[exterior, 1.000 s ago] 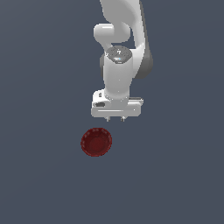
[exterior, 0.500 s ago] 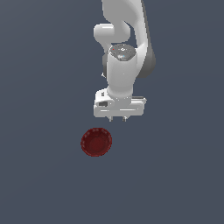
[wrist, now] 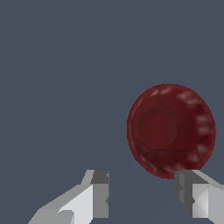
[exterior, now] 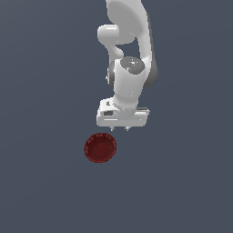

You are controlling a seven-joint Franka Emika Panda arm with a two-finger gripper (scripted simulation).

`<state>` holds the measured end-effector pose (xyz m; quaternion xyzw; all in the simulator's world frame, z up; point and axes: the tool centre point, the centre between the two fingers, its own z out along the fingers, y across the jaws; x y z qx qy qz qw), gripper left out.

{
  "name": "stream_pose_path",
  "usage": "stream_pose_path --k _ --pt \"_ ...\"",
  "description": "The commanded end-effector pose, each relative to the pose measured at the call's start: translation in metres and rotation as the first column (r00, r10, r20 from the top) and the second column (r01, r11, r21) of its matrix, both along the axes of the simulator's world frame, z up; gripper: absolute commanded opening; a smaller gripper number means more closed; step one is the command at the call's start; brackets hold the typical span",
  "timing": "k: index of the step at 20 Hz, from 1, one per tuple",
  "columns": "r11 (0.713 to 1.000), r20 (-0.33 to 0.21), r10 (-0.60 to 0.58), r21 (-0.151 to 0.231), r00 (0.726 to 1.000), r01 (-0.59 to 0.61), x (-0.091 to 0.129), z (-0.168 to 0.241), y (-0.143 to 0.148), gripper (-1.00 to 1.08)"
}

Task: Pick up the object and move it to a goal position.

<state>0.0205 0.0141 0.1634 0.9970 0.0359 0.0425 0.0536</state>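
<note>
A small dark red round bowl (exterior: 100, 147) lies on the grey surface, hollow up. It also shows in the wrist view (wrist: 170, 130). My gripper (exterior: 119, 130) hangs above the surface, just behind the bowl and slightly toward the exterior view's right. Its fingers are spread apart and hold nothing. In the wrist view the two fingertips (wrist: 100, 194) stand wide apart, and the bowl lies ahead of them, closer to the one finger than to the other. The gripper (wrist: 142, 192) is not around the bowl.
The white arm (exterior: 129, 54) rises from the gripper toward the top of the exterior view. The flat grey surface (exterior: 45, 182) stretches all around the bowl.
The gripper has moved down and closer to the bowl, shifting slightly toward the exterior view's left. The bowl has not moved. The fingers stay open.
</note>
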Motion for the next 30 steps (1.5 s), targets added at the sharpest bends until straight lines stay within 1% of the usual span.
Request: stream_pose_path --k 1,5,10,13,16,19,23,27,30 --pt "0.999 0.013 0.012 -0.039 1.0 -0.012 0.003 -0.01 -0.004 0.28" --pt "0.993 0.039 0.045 -0.114 0.998 -0.041 0.009 -0.03 -0.01 0.28" --pt "0.974 0.072 0.107 -0.206 0.992 -0.09 0.016 -0.054 -0.015 0.28" --pt "0.96 0.086 0.148 -0.251 0.985 -0.122 0.018 -0.066 -0.016 0.28" --pt "0.946 0.096 0.184 -0.286 0.978 -0.151 0.02 -0.076 -0.015 0.28" --pt "0.934 0.102 0.216 -0.312 0.971 -0.175 0.021 -0.084 -0.015 0.28" --pt "0.921 0.106 0.246 -0.334 0.964 -0.198 0.022 -0.091 -0.014 0.28" --pt "0.915 0.108 0.261 -0.345 0.959 -0.21 0.022 -0.095 -0.013 0.28" --pt "0.915 0.107 0.26 -0.344 0.96 -0.21 0.022 -0.095 -0.013 0.28"
